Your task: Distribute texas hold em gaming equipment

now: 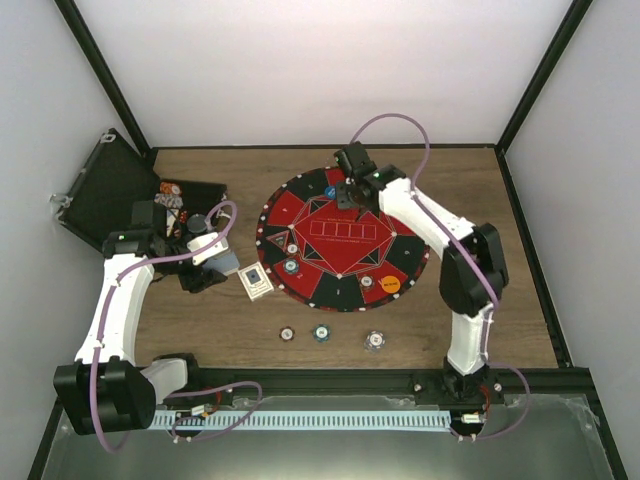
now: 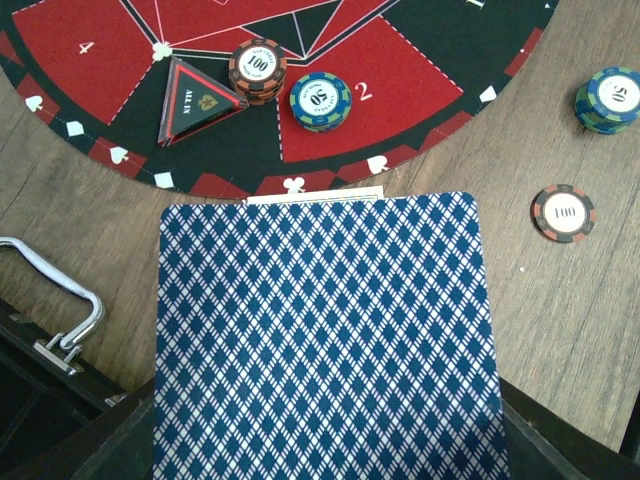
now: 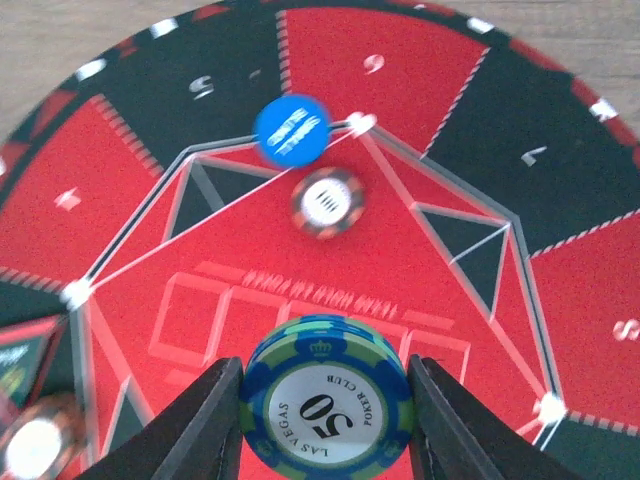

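A round blue-and-green poker chip marked 50 (image 3: 328, 405) is gripped by its edges between the dark fingers (image 3: 205, 425) of the right gripper (image 1: 349, 193), which is held over the far part of the big round red-and-black mat (image 1: 300, 205); the chip does not touch the mat. Beyond it on the mat a plain blue chip (image 3: 292, 130) and a brown-and-white chip (image 3: 327, 202) are seen, close together but apart. The left gripper (image 1: 212, 252) is closed on a deck of playing cards with a blue diamond-patterned back (image 2: 320, 340) — its fingers show at both sides of the deck in the wrist view — and the deck is held back up over the wooden table (image 1: 220, 330), just beside the mat's near left edge. A small deck of cards (image 1: 257, 281) lies on the wood by that edge. On the mat just past the held deck, a black-and-red triangular "ALL IN" marker (image 2: 195, 100) is set beside a short stack of brown 100 chips (image 2: 257, 70). A black hinged case (image 1: 105, 195) stands open at the far left.
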Controlling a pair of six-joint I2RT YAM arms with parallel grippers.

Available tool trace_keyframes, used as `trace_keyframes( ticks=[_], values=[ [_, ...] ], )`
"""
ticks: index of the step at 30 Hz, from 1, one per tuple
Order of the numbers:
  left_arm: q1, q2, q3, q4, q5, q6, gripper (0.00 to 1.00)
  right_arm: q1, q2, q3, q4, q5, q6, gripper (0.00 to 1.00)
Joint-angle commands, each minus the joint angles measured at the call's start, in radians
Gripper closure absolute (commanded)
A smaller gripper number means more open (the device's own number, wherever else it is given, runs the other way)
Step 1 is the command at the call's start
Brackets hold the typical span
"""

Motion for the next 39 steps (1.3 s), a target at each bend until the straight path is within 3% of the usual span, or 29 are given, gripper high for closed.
trace_keyframes(
  ticks=[1, 10, 19, 21, 23, 29, 34, 39],
  values=[
    [0.005, 0.0, 0.035, -0.016, 0.056, 0.027, 0.89, -0.103, 0.168, 0.158, 0.006, 0.008, -0.09, 0.84],
    [0.005, 0.008, 0.047, -0.024, 0.044, 0.031, 0.89, -0.201, 0.464, 0.428, -0.025, -0.072, -0.11, 0.84],
    [0.004, 0.013, 0.055, -0.023, 0.037, 0.034, 0.89, -0.219, 0.591, 0.536, -0.031, -0.112, -0.107, 0.84],
    [0.005, 0.015, 0.057, -0.023, 0.036, 0.035, 0.89, -0.22, 0.599, 0.552, -0.038, -0.115, -0.107, 0.76],
    [0.004, 0.019, 0.057, -0.023, 0.036, 0.036, 0.89, -0.221, 0.599, 0.566, -0.05, -0.113, -0.108, 0.57],
    [0.005, 0.024, 0.058, -0.022, 0.039, 0.035, 0.89, -0.22, 0.552, 0.577, -0.076, -0.078, -0.103, 0.3],
    [0.005, 0.022, 0.054, -0.021, 0.028, 0.033, 0.89, -0.218, 0.445, 0.53, -0.1, -0.082, -0.085, 0.29],
    [0.005, 0.018, 0.052, -0.013, 0.025, 0.028, 0.89, -0.144, 0.194, 0.214, 0.013, -0.078, -0.064, 0.29]
  ],
)
